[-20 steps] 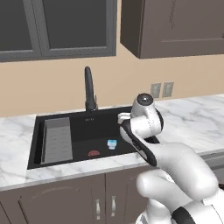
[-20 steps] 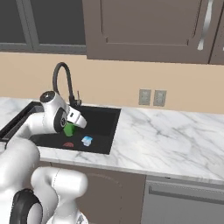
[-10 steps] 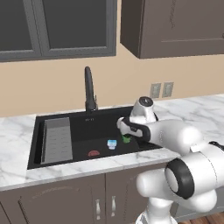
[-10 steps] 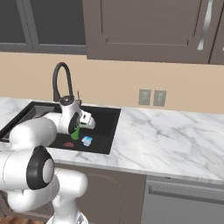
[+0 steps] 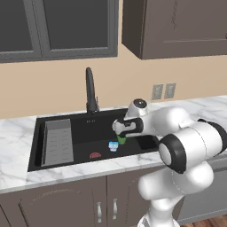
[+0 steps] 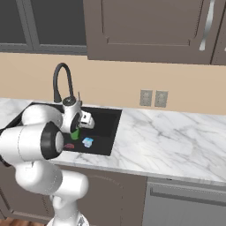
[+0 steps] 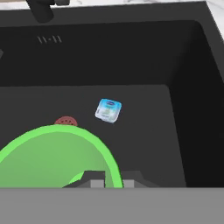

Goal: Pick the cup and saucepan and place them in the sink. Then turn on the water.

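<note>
Now shifted slightly over the sink (image 5: 75, 116), with the arm folded in over the basin. End effector (image 7: 109, 180) clamped on the rim of the cup (image 7: 52, 157), held above the sink floor near the red drain (image 7: 66, 120). Release likely due next; saucepan transfer not yet begun
</note>
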